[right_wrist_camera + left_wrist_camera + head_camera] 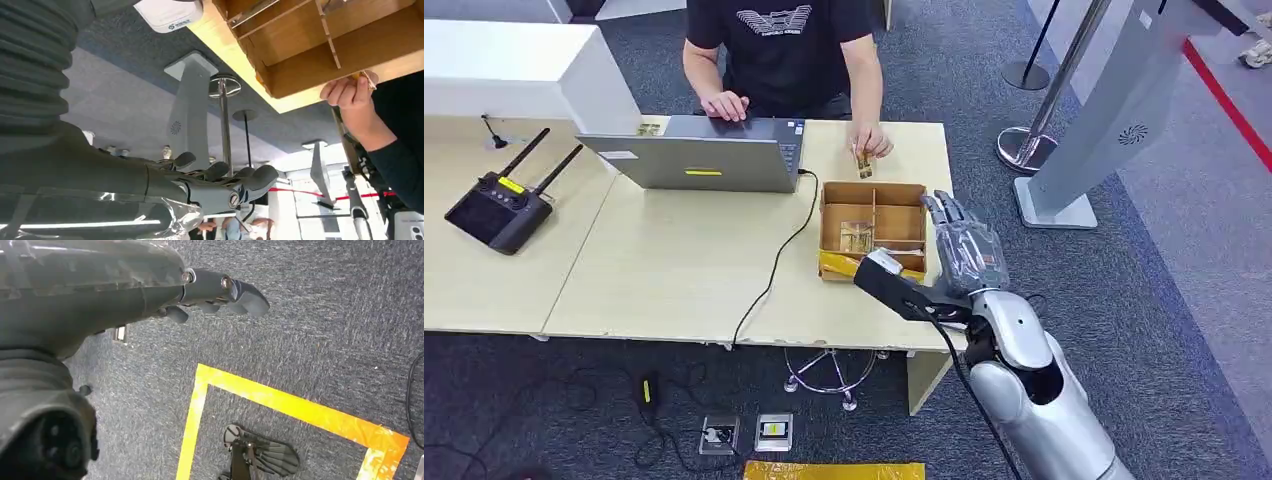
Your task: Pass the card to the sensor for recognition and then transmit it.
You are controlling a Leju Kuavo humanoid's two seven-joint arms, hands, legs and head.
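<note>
Two light desks (pixel 674 270) stand pushed together, with a laptop (pixel 699 152) at the far edge and a black remote controller (pixel 499 208) toward the far left. A cardboard divider box (pixel 872 228) sits near the right edge, and a person's hand (pixel 869 140) just beyond its far side pinches a small card (pixel 862 163) just above the desk surface. Another card-like piece lies in the box's near left compartment, though it is too small to identify for certain.

The right hand (pixel 962 245) hovers beside the box's right wall, fingers spread and holding nothing. The left hand (pixel 220 292) hangs over the carpet with its fingers loosely extended and nothing in them.

The card looks thin, light and stiff, probably slick, so it will likely be best pinched by its free long edges, flat faces between thumb and finger, lightly enough not to bend it.
</note>
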